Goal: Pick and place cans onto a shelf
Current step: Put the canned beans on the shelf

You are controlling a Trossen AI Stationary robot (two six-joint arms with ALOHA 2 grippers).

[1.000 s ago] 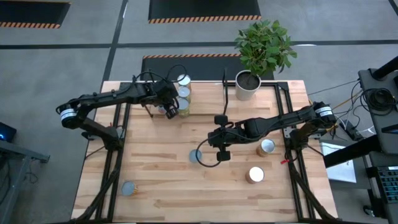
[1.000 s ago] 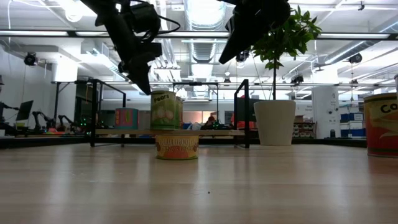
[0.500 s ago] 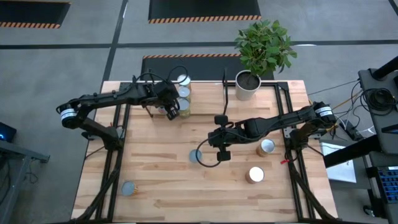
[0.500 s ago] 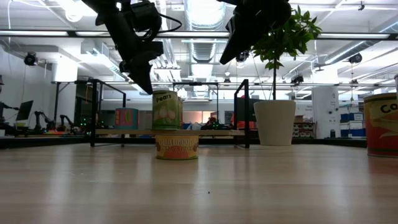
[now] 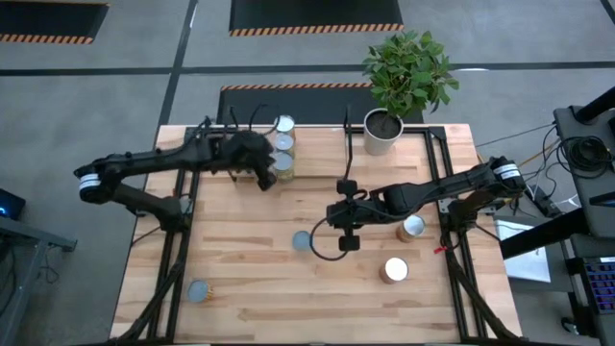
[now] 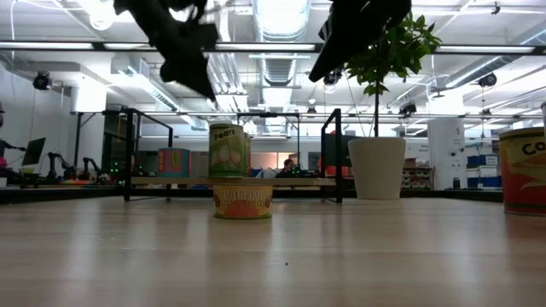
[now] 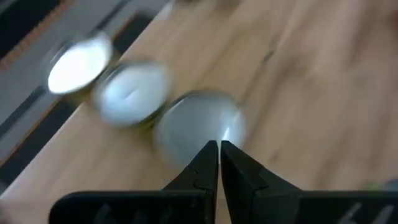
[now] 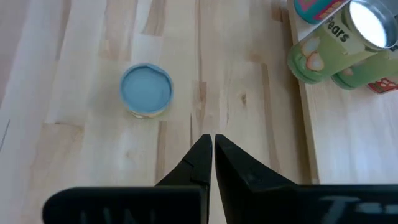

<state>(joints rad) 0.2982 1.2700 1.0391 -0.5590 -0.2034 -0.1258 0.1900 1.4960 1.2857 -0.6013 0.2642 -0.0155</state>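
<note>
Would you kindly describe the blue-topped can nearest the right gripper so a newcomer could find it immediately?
Start at the wooden table and find the right gripper, shut, near its middle. Just beside it, towards the left arm's side, stands a short can alone on bare wood. Its pale-blue lid and squat shape set it apart from the taller silver-topped cans on the shelf.

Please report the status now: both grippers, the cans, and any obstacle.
Left gripper shut, empty, beside three cans on the shelf. Right gripper shut, empty, mid-table near blue-topped can. Nothing in the way.
</note>
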